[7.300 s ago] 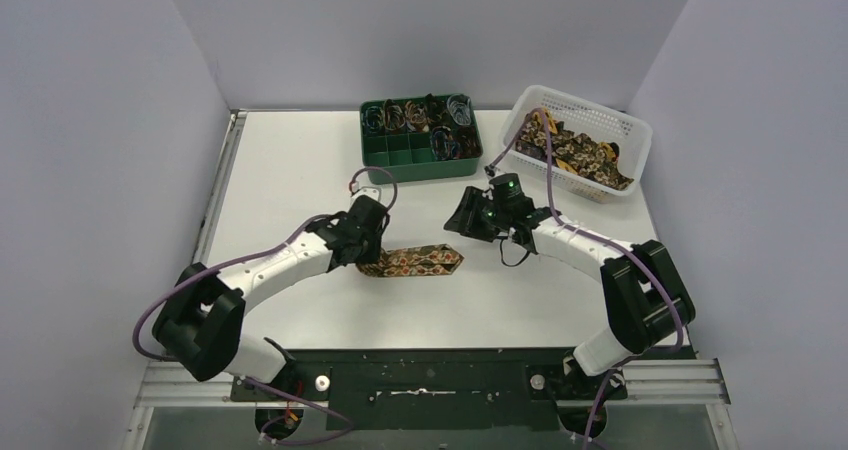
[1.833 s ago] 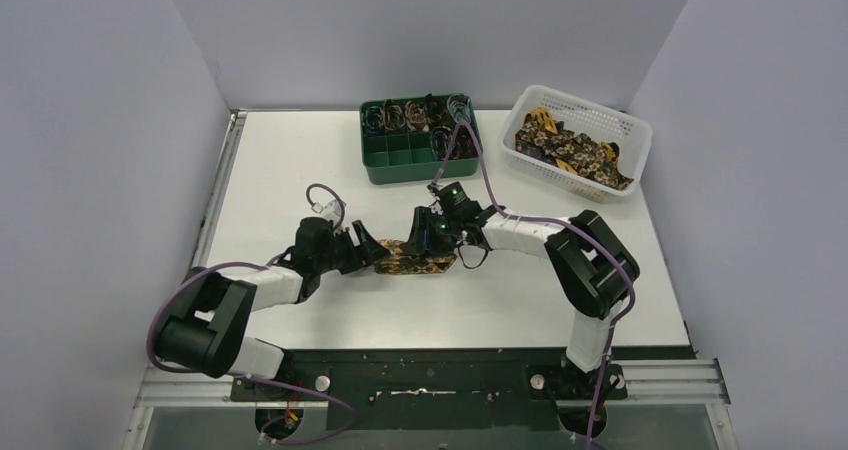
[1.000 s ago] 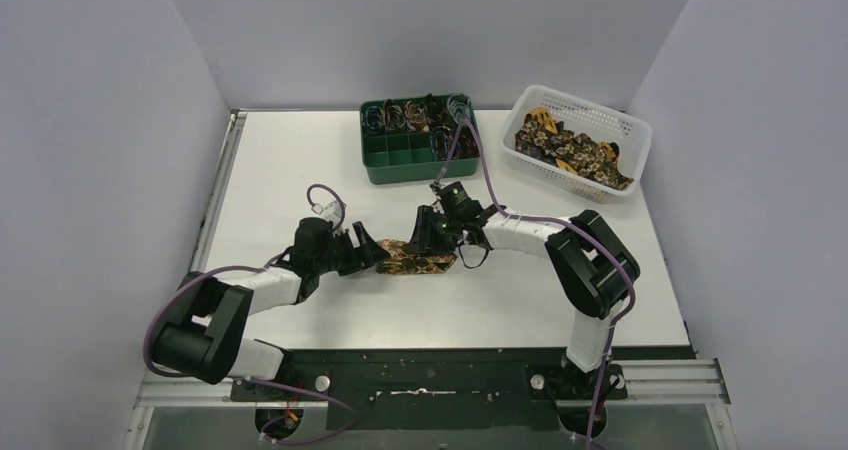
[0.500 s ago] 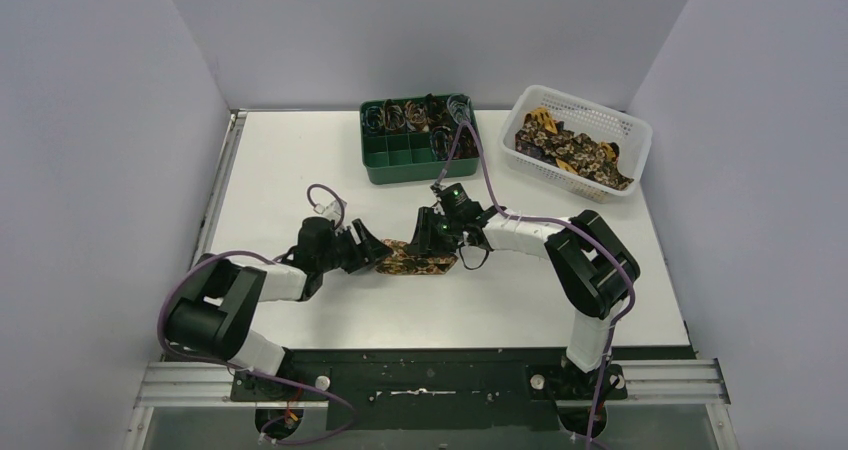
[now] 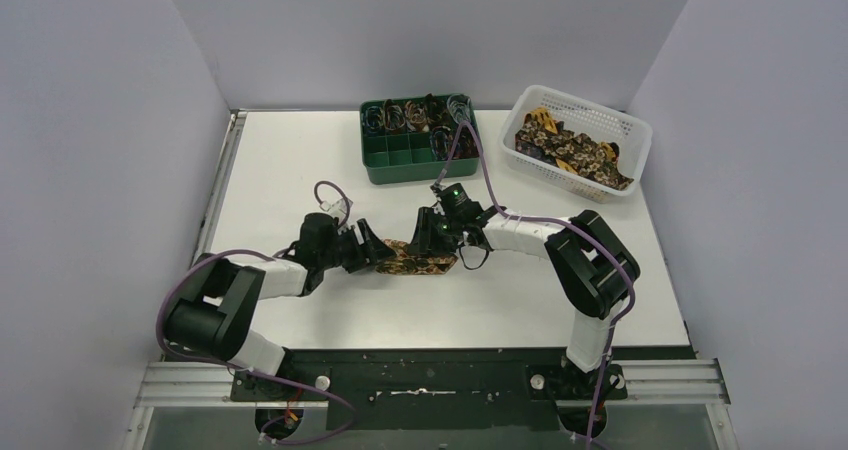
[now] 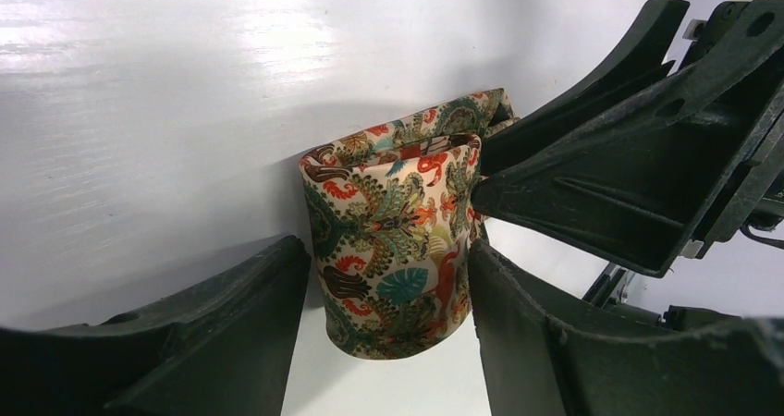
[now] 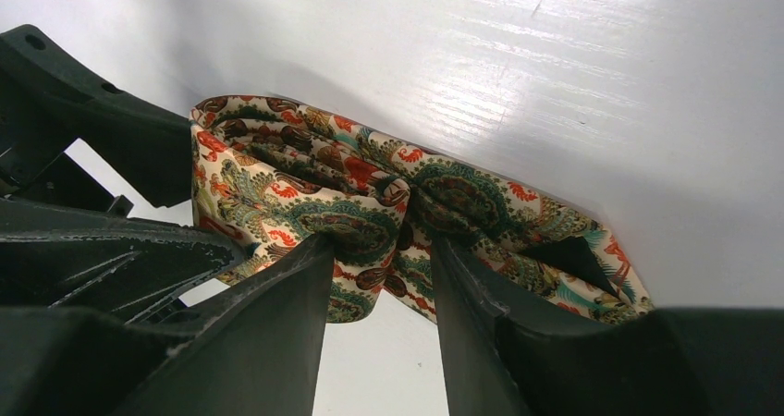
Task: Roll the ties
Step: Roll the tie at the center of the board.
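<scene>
Overhead, we find the tie (image 5: pixel 425 262) mid-table (image 5: pixel 290 170), with the left gripper (image 5: pixel 374 254) at its left end and the right gripper (image 5: pixel 432 240) at its centre.

Left wrist: the jaws are closing on both sides of the folded end.

Right wrist: the jaws are clamped on bunched fabric.

Risk: the loose fold would likely spring open if the right grip slackens.

Printed cloth tie (image 6: pixel 393 250) on glossy white table (image 6: pixel 139 111).

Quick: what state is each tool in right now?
Left tool: closing on the tie, at its rolled end.
Right tool: closed on the tie, mid-strip.
</scene>
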You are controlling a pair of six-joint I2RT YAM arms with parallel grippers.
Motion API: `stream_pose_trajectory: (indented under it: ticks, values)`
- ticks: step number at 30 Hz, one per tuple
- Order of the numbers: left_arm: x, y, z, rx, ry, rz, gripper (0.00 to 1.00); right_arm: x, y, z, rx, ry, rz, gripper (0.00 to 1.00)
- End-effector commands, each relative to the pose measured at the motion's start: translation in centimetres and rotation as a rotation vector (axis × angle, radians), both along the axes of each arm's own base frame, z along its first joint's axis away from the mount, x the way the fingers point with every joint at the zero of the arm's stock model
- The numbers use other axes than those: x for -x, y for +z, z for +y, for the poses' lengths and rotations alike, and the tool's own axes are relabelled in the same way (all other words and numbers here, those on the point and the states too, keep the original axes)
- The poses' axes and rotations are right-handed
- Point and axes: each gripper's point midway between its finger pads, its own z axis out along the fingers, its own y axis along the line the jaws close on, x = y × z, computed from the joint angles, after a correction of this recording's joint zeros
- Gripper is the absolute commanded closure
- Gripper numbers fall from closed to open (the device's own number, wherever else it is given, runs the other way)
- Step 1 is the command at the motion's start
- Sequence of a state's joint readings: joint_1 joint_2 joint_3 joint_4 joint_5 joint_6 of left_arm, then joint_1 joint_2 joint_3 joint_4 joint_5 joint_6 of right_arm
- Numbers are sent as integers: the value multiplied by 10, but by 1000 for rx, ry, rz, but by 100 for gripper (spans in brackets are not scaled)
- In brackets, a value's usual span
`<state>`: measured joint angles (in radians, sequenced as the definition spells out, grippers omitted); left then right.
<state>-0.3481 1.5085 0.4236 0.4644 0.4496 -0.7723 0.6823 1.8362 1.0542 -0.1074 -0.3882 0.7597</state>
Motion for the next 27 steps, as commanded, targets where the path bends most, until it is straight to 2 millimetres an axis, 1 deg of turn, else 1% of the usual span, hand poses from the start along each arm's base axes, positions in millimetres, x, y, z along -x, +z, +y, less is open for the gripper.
stream_pose_trajectory:
  ticks: [1, 3, 5, 7, 11, 13, 16, 18, 20, 23, 26, 27]
  values:
    - [16, -21, 5, -50, -30, 83, 39, -2, 1, 0, 12, 2, -25, 56]
    - [15, -22, 1, -29, -38, 88, 45, -2, 1, 0, 9, 0, -24, 56]
    - [15, -21, -1, -18, -38, 84, 47, -2, 1, 1, 8, 2, -25, 56]
    - [14, -19, -2, -12, -38, 79, 51, -2, 2, 2, 6, 3, -24, 56]
    - [10, -13, -2, -13, -31, 54, 56, -2, 2, 2, 4, 7, -25, 56]
    - [7, -10, 0, -23, -19, 42, 59, -2, 6, 4, -9, 13, -24, 56]
    - [0, -1, 3, -51, -2, 18, 61, -1, 22, 11, -56, 37, -34, 52]
    - [-3, 4, 7, -85, 1, 2, 61, -4, 42, 15, -94, 54, -65, 50]
    - [-5, 9, 12, -129, 5, -10, 61, -9, 61, 15, -122, 55, -110, 48]
    - [-8, 17, 22, -200, 22, -23, 61, -15, 81, 6, -141, 43, -164, 47]
    - [-10, 23, 31, -278, 41, -38, 61, -19, 86, -9, -136, 8, -184, 47]
    - [-7, 23, 36, -315, 48, -27, 61, -21, 87, -15, -132, -8, -190, 47]
